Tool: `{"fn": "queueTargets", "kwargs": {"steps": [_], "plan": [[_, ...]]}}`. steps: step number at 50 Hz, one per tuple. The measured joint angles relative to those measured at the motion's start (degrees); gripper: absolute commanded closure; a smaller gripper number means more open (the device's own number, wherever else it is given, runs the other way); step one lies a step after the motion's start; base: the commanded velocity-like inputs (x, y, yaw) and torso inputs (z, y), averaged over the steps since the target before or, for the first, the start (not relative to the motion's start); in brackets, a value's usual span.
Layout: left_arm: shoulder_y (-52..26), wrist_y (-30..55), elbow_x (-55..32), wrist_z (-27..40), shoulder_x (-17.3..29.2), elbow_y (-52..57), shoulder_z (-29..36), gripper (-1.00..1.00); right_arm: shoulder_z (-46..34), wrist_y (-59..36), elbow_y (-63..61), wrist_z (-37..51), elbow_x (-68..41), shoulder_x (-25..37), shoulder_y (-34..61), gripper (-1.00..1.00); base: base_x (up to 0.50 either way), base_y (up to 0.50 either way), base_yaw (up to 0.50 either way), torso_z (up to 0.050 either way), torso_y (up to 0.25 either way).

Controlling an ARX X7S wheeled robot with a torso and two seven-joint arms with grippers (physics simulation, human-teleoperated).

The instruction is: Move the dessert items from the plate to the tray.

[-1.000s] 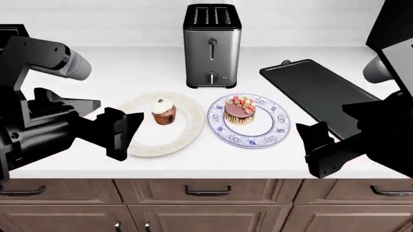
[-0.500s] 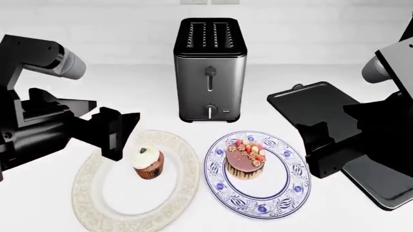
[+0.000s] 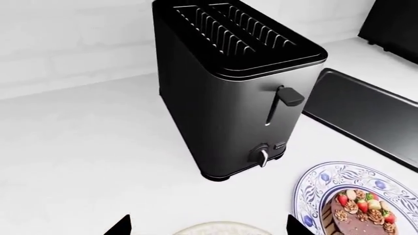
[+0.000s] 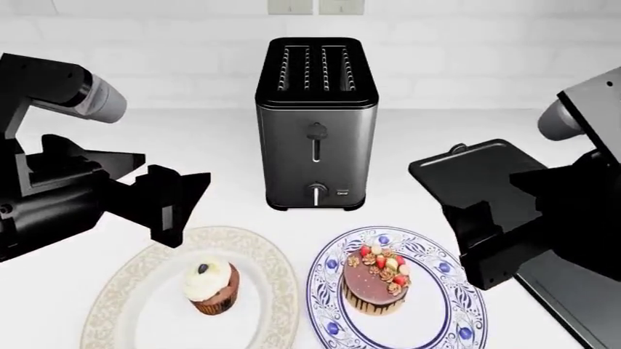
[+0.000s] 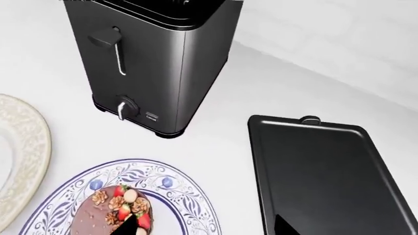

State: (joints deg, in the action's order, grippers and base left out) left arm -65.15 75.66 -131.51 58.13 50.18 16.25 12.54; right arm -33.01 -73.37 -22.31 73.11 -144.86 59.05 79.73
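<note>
Two desserts are waiting nearest the robot: the cupcake (image 4: 212,286), sitting upright on a cream plate (image 4: 126,291), and the chocolate drip cake (image 4: 374,285), resting on a blue-patterned plate (image 4: 437,287) just beside it. Both are looking light but soft; the frosting and strawberry topping would likely smear, so the firmer lower sides seem the safest places to take hold, and gently. Above them the left gripper (image 4: 174,206) and right gripper (image 4: 481,240) are hovering with jaws spread apart, holding nothing. Farther back, a toaster (image 4: 313,122) is standing between the arms, and the black tray (image 5: 326,176) is lying flat to its right, carrying no dessert yet.
</note>
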Motion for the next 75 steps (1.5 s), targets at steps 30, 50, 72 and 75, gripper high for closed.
{"fn": "queueTargets", "kwargs": {"steps": [30,50,72,75], "plan": [[1.6,-0.42,0.64,-2.62,0.51,0.94,-0.59,-1.0,-6.52,-0.14,-3.83,-2.68,-9.93,4.28,-1.76,-1.0,0.0,0.0,0.0,0.0,0.0],[2.41,-0.31,1.94,-4.49,0.7,0.95,-0.99,-1.0,-7.8,-0.69,-2.9,-6.01,-4.86,1.21,-7.84,-1.0,0.0,0.0,0.0,0.0,0.0],[3.96,-0.3,3.31,-6.56,1.22,1.37,-1.84,-1.0,-8.57,-0.84,-1.22,-8.47,1.77,-3.62,-11.98,-1.0,0.0,0.0,0.0,0.0,0.0],[4.06,-0.34,3.38,-6.76,1.33,1.43,-1.88,-1.0,-8.81,-0.9,-0.91,-8.63,2.2,-4.1,-12.01,-1.0,0.0,0.0,0.0,0.0,0.0]]}}
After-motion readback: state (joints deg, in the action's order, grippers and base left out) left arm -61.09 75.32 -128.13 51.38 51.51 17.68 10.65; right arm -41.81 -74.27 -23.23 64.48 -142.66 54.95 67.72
